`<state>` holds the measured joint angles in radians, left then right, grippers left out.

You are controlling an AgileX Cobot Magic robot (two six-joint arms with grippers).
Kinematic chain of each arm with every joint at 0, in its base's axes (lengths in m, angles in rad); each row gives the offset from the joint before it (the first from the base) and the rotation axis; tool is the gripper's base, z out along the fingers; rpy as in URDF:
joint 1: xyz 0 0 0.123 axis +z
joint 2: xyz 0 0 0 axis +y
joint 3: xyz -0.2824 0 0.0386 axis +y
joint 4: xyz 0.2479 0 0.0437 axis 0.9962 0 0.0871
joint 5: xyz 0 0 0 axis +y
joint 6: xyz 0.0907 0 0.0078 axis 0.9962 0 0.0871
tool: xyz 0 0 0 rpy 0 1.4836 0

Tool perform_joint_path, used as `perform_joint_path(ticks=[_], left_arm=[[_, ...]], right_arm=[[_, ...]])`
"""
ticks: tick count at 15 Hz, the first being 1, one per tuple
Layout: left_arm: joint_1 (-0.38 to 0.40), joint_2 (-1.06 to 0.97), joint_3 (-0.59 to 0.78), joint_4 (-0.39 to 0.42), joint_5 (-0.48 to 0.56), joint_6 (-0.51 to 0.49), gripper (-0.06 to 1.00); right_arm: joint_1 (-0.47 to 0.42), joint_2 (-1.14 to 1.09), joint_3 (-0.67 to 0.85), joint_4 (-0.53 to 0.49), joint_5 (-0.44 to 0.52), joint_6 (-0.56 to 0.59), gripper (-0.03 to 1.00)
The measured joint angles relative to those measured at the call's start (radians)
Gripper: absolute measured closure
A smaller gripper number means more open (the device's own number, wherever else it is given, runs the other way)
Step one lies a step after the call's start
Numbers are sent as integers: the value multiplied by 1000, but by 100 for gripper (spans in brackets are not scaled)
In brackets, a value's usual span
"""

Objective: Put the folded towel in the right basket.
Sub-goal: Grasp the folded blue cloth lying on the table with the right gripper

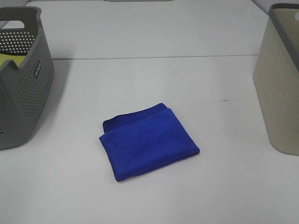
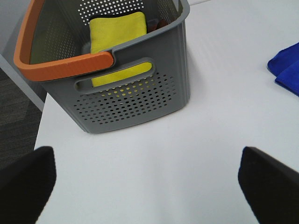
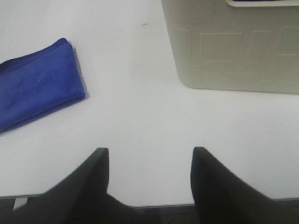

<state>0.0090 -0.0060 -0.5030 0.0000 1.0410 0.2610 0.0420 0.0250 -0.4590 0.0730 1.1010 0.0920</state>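
Observation:
A folded blue towel (image 1: 148, 141) lies flat on the white table, near the middle in the exterior high view. It also shows in the right wrist view (image 3: 37, 88) and as a corner in the left wrist view (image 2: 286, 65). The right basket (image 1: 281, 79) is beige with a grey rim and stands at the right edge; the right wrist view shows its wall (image 3: 233, 46). My left gripper (image 2: 149, 186) is open and empty, near the table's front left. My right gripper (image 3: 149, 179) is open and empty over the table's front edge. Neither gripper shows in the exterior high view.
A grey perforated basket (image 1: 21, 79) stands at the left edge. In the left wrist view it (image 2: 131, 93) has an orange rim and holds a yellow cloth (image 2: 117, 28). A seam (image 1: 154, 57) runs across the table behind the towel.

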Motion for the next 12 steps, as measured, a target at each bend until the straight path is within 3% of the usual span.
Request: perform_joint_path(ticks=[12], left_arm=[[0,0,0,0,0,0,-4]], right_arm=[[0,-16,0,0,0,0,43]])
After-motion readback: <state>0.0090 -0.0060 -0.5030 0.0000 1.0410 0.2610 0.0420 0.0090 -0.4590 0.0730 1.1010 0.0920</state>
